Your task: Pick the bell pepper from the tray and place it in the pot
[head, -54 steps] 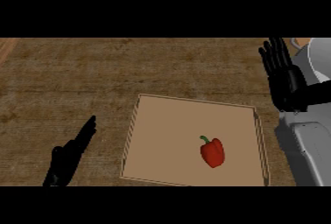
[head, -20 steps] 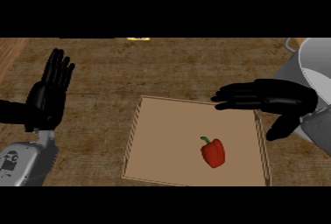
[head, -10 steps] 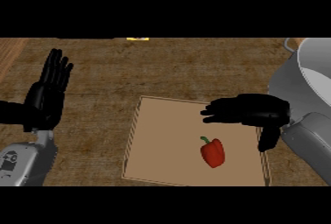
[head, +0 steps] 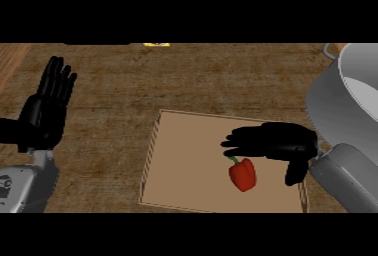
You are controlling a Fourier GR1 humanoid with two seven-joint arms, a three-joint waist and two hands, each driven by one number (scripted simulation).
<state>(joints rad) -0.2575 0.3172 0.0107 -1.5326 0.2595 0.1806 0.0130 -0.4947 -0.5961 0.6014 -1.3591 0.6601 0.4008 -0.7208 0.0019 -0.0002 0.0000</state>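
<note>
A red bell pepper with a green stem lies on the tan tray, right of the tray's middle. My right hand hovers just above the pepper's stem end, palm down, fingers relaxed toward the left and thumb hanging down beside the pepper; it holds nothing. The big grey pot stands at the right edge, partly cut off by the view. My left hand rests at the left edge, fingers straight up.
The brown counter runs around the tray. A small yellow object shows at the far edge. My right forearm lies between tray and pot.
My right hand has come down and nearer over the tray, from its far edge to just above the pepper. The pepper has stayed put; my left hand has moved a little to the left.
</note>
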